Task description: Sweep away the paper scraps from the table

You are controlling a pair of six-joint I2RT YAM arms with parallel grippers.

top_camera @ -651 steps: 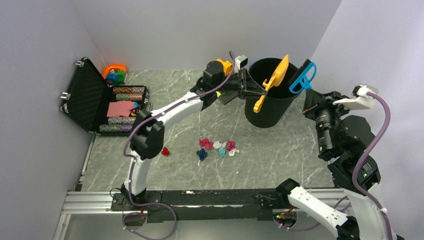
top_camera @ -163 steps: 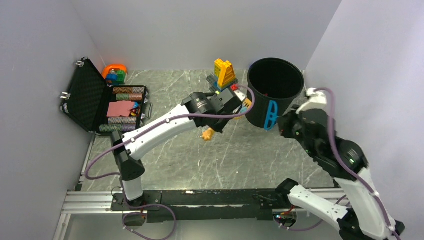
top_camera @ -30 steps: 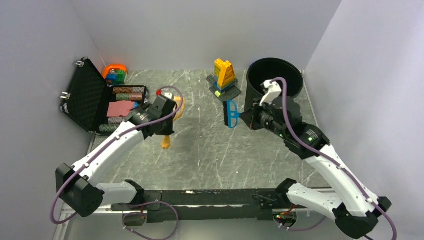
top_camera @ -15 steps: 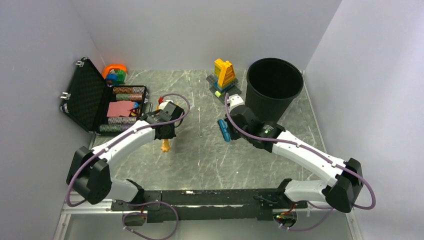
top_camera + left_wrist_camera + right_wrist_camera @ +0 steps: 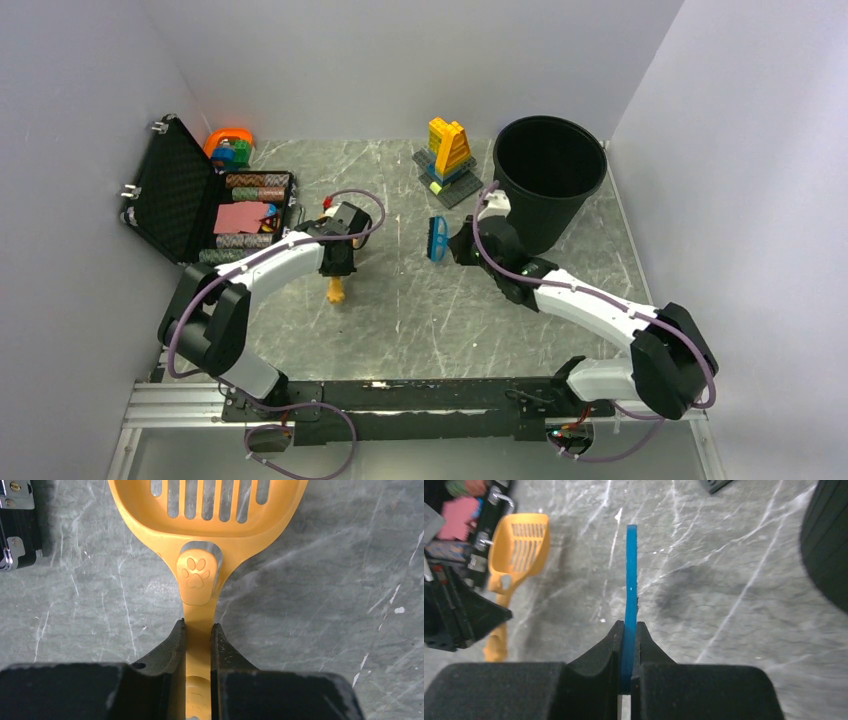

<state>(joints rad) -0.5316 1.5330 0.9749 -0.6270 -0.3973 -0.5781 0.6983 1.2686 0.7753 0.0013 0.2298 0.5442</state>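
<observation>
Left pincer (image 5: 198, 628): clamped shut on the handle of the yellow scoop (image 5: 200, 575), low over the tabletop (image 5: 325, 605). Right pincer (image 5: 630, 626): clamped shut on the blue brush (image 5: 631, 580), near the black bin (image 5: 548, 175). The paper scraps, earlier clustered mid-tabletop between the arms, no longer show there.

A flat grey-green marble-patterned table (image 5: 400, 320) with thin white veins is seen lying level, closed in by pale walls (image 5: 400, 70) at the back and both sides. A black rail (image 5: 420, 395) is fixed along its near edge. In the left wrist view a tiny white fleck (image 5: 399, 610) is seen on the surface; what it is cannot be told.
</observation>
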